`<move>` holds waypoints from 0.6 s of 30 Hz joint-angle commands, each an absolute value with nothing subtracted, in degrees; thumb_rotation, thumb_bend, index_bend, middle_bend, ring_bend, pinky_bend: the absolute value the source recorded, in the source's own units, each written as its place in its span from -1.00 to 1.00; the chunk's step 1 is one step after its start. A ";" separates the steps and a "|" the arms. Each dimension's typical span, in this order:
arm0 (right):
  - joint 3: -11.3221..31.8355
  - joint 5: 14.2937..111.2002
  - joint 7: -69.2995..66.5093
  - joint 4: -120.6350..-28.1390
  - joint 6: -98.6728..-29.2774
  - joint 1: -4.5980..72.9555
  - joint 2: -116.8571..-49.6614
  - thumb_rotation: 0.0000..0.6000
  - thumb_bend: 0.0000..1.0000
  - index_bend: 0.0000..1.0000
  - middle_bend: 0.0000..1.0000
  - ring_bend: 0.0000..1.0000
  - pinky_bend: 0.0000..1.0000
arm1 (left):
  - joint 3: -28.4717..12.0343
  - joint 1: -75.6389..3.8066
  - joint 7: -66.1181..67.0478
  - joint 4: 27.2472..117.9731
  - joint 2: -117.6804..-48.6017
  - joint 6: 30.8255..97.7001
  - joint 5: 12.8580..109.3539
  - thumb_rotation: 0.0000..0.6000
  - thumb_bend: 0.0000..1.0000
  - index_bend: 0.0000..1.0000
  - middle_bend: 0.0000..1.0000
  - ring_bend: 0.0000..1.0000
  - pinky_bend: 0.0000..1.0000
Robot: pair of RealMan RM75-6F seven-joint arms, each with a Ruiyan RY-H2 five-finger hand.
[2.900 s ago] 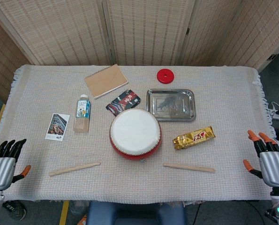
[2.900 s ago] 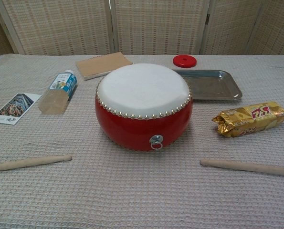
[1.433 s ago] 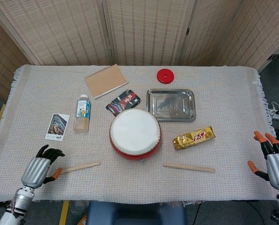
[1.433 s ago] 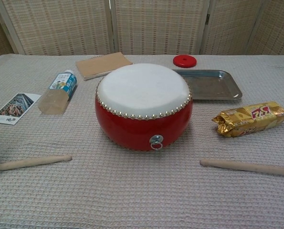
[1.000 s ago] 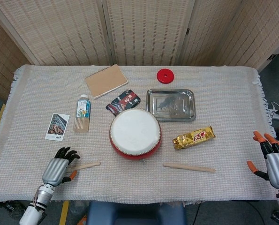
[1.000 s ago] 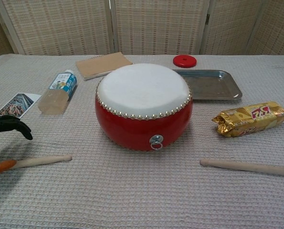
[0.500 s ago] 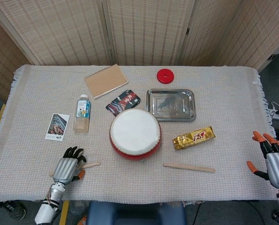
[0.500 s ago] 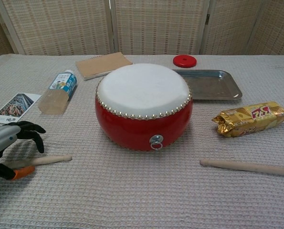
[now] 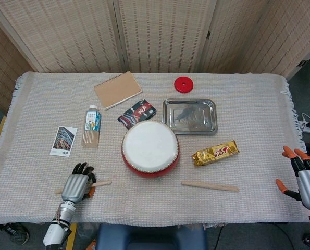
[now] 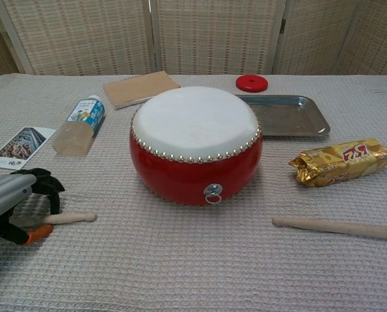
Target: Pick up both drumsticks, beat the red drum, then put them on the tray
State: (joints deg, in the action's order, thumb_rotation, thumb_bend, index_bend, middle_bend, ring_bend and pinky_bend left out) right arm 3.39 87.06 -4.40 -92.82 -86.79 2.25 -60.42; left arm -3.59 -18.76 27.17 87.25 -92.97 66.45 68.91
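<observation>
Left hand: silver-grey metallic back shell with lengthwise ridges. Fingers black; one digit ends in an orange tip, seen low in the chest view. Wrist is a narrow silver cylinder that widens into a pale grey-white forearm.

Right hand: same silver-grey ridged back shell. Fingers dark with orange tips; a separate orange-tipped digit sticks out from the side. Small green light shows below the wrist at the frame's bottom edge.
</observation>
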 commanded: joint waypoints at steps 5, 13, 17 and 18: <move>3.43 87.51 -4.70 -92.95 -87.38 2.10 -60.22 1.00 -0.63 -0.88 -0.57 -0.94 -0.65 | -5.35 -16.88 12.50 86.95 -90.84 72.31 74.91 1.00 -0.11 0.25 -0.37 -0.77 -0.90; 3.25 88.33 -4.57 -93.43 -87.75 2.11 -60.23 1.00 -0.63 -0.88 -0.57 -0.94 -0.65 | -9.92 -14.31 -21.70 86.01 -86.59 76.09 78.16 1.00 -0.10 0.27 -0.18 -0.57 -0.63; 3.05 88.87 -4.14 -94.00 -87.75 2.19 -60.15 1.00 -0.63 -0.88 -0.57 -0.94 -0.65 | -11.71 -14.20 -39.94 83.99 -85.75 72.88 76.77 1.00 -0.10 0.24 -0.12 -0.50 -0.55; 3.03 88.91 -4.02 -94.12 -87.79 2.17 -60.12 1.00 -0.63 -0.88 -0.57 -0.94 -0.65 | -11.90 -14.27 -43.78 83.76 -85.46 71.81 76.61 1.00 -0.10 0.22 -0.12 -0.50 -0.54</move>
State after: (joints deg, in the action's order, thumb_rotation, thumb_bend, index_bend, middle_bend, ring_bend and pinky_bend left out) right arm 3.05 88.88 -4.04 -94.10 -87.78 2.17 -60.14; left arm -8.86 -15.31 -24.83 85.79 -87.87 73.53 76.22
